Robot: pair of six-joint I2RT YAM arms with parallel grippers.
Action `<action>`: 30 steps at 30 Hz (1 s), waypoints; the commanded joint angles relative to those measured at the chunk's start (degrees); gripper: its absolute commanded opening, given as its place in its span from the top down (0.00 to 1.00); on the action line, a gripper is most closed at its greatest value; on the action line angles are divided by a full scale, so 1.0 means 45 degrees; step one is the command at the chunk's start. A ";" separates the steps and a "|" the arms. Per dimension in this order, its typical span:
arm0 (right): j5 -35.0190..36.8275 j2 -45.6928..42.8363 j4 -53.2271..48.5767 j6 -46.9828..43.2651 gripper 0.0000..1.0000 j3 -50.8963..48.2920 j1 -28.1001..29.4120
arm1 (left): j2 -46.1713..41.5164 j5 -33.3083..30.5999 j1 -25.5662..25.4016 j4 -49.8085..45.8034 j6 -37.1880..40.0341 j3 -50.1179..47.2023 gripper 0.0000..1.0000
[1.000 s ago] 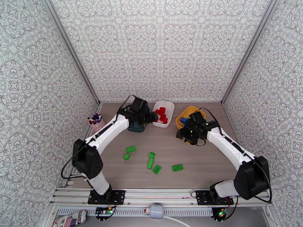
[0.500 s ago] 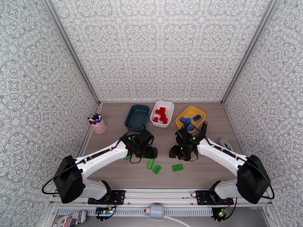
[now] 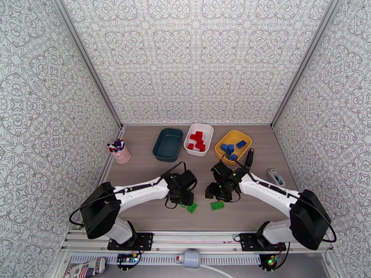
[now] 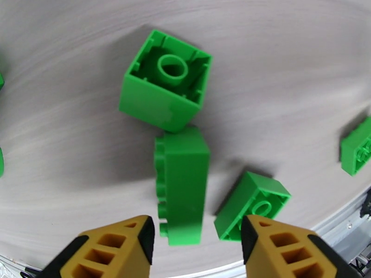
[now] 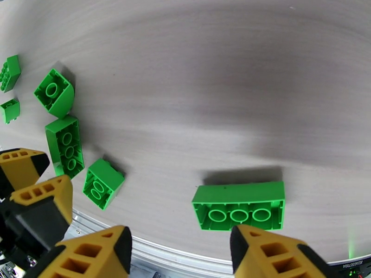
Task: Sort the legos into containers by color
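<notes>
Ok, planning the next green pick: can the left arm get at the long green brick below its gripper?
Probably yes: the left gripper hangs open above the long green brick, nothing over it. The small green brick beside it may crowd one finger.

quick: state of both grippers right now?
Left gripper: open, empty, above a long green brick.
Right gripper: open, empty, above a lone green brick.

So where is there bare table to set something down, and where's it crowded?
Bare table between cup, teal tray and left arm, and from white tray towards left gripper. Crowded at front centre: green bricks by it and right gripper.
</notes>
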 commanded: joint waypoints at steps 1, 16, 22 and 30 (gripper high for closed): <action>0.0336 -0.0292 0.0125 0.0258 0.39 0.0033 0.0115 | 0.0392 -0.0413 -0.0031 0.0218 -0.0081 -0.0075 0.47; 0.0263 0.0350 0.0144 0.0032 0.39 0.0776 0.0114 | 0.0688 -0.0527 0.0135 0.0307 -0.0360 -0.0173 0.71; 0.0278 0.0449 0.0057 -0.0198 0.39 0.1141 0.0110 | -0.0253 -0.0489 0.0265 -0.0349 -0.0211 0.0035 0.76; -0.0678 0.0952 0.1078 -0.0436 0.38 0.2096 0.0086 | -0.1951 0.0188 0.1719 -0.0671 0.0512 0.0606 0.76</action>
